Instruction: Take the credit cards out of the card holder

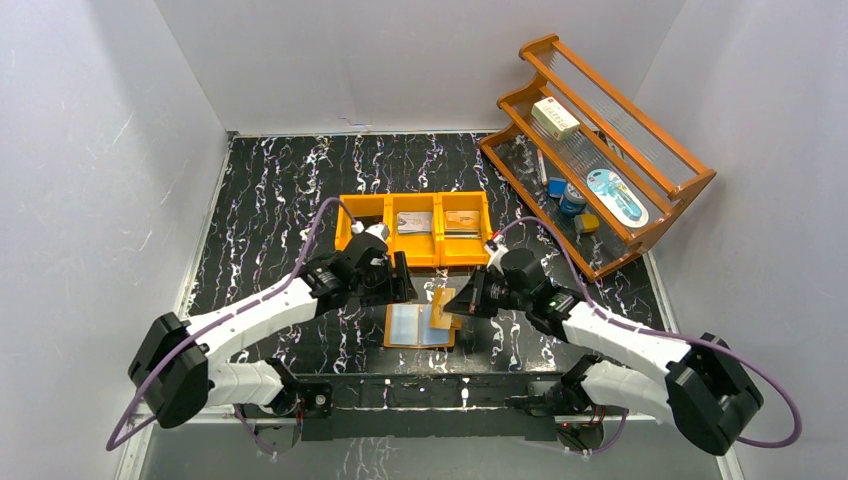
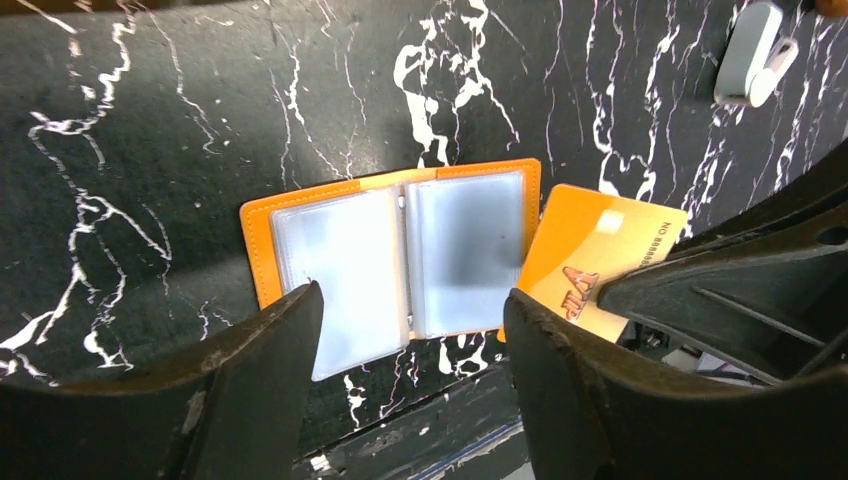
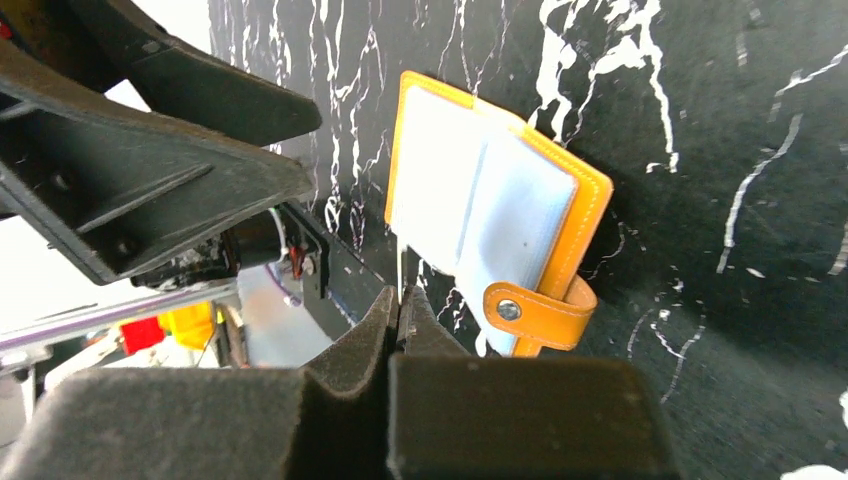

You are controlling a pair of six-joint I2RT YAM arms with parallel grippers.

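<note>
Right pincer (image 3: 400,300) clamps one edge of an orange credit card (image 2: 600,265), likely light, stiff and slippery; left pincer (image 2: 412,298) hangs released over the open card holder (image 2: 390,260)

Table (image 1: 270,200): black marble-look top with white veins, closed in by pale walls (image 1: 420,60) on three sides.
Bin (image 1: 415,197): orange plastic, three compartments in a row, just past the table's middle toward 12 o'clock.
Rack (image 1: 680,190): orange-brown wooden stepped shelf with clear ribbed plates, set askew at 2 o'clock.
White box (image 1: 555,118): lying on the rack's middle step.
Middle and lower steps: blue-and-white oval pack (image 1: 617,195), small blue jar (image 1: 572,198), small yellow block (image 1: 587,223).
</note>
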